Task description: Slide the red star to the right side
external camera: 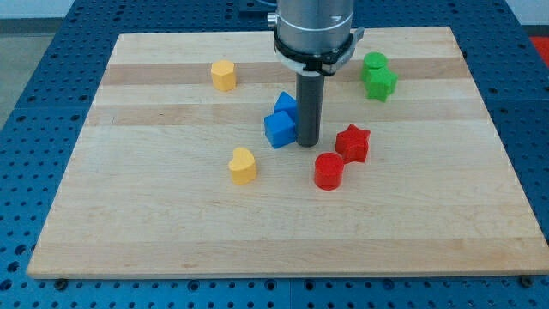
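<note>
The red star (352,142) lies on the wooden board (171,232) a little right of centre. My tip (308,142) touches down just left of the star, with a small gap between them. Right against the tip's left side sit two blue blocks, a cube-like one (280,130) and a triangular one (286,104) behind it. A red cylinder (328,171) stands just below and left of the star, close to it.
A yellow block (224,75) sits at the upper left and a yellow heart-like block (243,166) at the lower left of centre. Two green blocks (377,77) stand together at the upper right. The board's right edge (502,163) lies beyond the star.
</note>
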